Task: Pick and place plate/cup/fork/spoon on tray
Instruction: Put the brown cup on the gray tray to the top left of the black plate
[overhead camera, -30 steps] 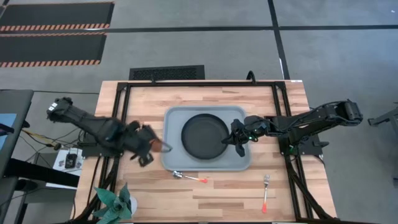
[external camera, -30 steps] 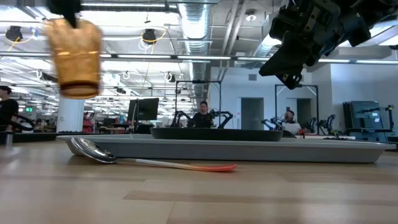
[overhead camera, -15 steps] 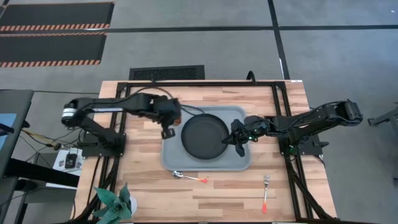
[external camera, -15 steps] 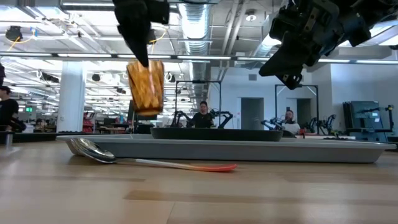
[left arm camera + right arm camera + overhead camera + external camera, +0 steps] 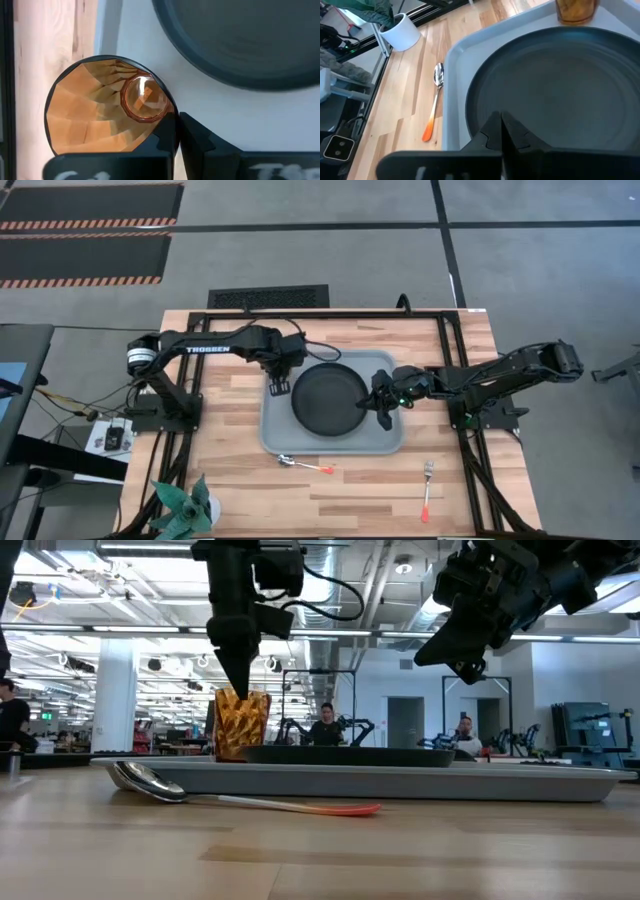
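Left gripper (image 5: 240, 690) jaws pinch cup (image 5: 242, 723) rim, low over tray (image 5: 275, 435) beside plate (image 5: 328, 398); settle upright before release; right gripper (image 5: 384, 408) jaws closed, empty, over plate.

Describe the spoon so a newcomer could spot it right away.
Start at the grey-blue tray in the middle of the wooden table, with the black plate on it. The spoon lies on bare wood just off the tray's long edge. Its bowl is rounded; the fork, farther away, has tines.

Faceted amber glass cup (image 5: 107, 107), matte black plate (image 5: 555, 95), smooth plastic tray (image 5: 275, 432), wood-grain table (image 5: 230, 470).
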